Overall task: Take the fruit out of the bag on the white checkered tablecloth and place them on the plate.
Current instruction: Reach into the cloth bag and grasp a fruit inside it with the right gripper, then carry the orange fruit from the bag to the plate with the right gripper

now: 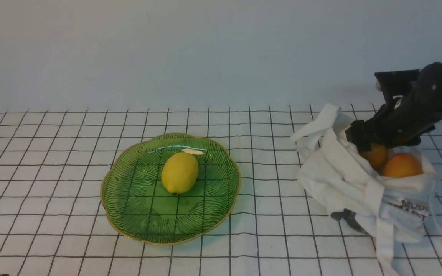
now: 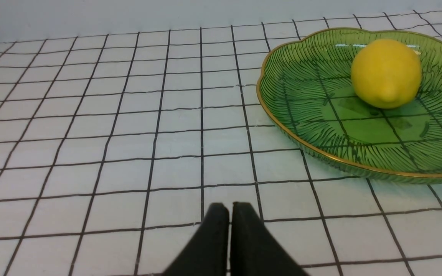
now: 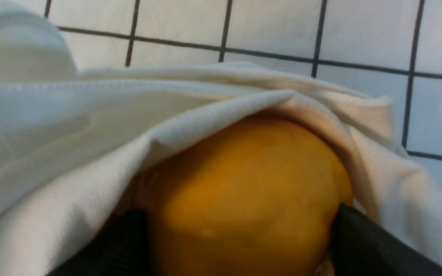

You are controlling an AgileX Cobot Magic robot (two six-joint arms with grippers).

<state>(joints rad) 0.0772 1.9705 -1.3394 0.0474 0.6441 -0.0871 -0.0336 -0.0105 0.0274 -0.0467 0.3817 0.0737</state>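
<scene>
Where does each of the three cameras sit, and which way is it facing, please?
Front view: between the arms, facing forward over the tablecloth to the plate, yellow fruit and bag; the right gripper is in the bag's mouth.
Left wrist view: low over the tablecloth, facing the plate; the shut left gripper shows.
Right wrist view: at the bag's mouth, facing an orange fruit held by the right gripper.
Shared: front and left wrist both show plate and yellow fruit; front and right wrist, bag and orange fruit.
</scene>
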